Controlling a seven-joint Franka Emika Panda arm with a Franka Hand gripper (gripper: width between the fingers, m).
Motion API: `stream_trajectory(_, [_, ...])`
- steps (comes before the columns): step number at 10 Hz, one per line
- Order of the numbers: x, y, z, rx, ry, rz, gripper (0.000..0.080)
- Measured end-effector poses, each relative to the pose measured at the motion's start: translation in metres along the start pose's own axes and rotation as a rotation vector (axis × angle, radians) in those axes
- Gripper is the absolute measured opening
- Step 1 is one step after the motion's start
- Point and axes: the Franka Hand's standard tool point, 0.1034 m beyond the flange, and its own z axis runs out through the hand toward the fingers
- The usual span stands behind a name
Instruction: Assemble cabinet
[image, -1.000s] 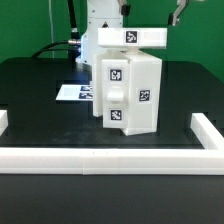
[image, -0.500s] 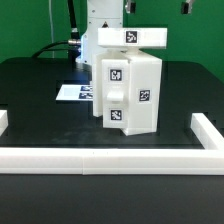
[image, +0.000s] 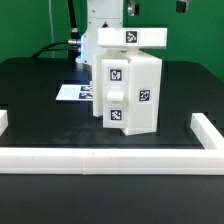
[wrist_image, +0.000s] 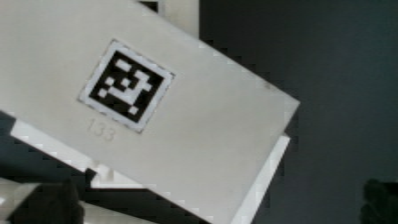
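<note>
A large white boxy cabinet (image: 128, 92) of smooth, matte moulded plastic stands upright near the middle of the flat black bench (image: 40, 120). Its two visible faces meet at a crisp vertical edge turned towards the camera, and they carry square black-and-white tags. A thin flat white rectangular slab (image: 130, 37) lies level across the top of the cabinet and overhangs it only on the exterior view's right; one tag shows on its front edge. In the wrist view the slab (wrist_image: 196, 110) fills most of the picture as a broad, plain, faintly grainy surface with sharp straight edges, one square tag printed on it, and a stepped white edge showing beneath it. The dark hand (image: 181, 6) hangs high above the bench at the very top of the exterior view, above the right part of the slab and clear of it, touching nothing. Only a small part of it shows, but its fingers are spread wide apart. A thin white marker board (image: 72, 93) lies flat on the bench behind the cabinet, towards the exterior view's left. A long low white blocky border rail (image: 110, 160) runs along the front of the bench.
</note>
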Motion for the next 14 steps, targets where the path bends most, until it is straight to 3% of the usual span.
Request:
stream_trajectory(2, [0.0,-0.009,0.004,0.001,-0.006,-0.291,0.0797])
stream_trajectory(5, [-0.008,-0.008,0.012,0.009,-0.014,-0.609,0.0797])
stream_trajectory(7, [-0.014,-0.002,0.019,-0.014,0.014,-0.766,0.0797])
stream_trajectory(10, [-0.014,-0.001,0.021,-0.014,0.021,-0.817,0.0797])
stream_trajectory(14, [-0.029,0.013,0.033,-0.014,0.039,-0.862,0.0797])
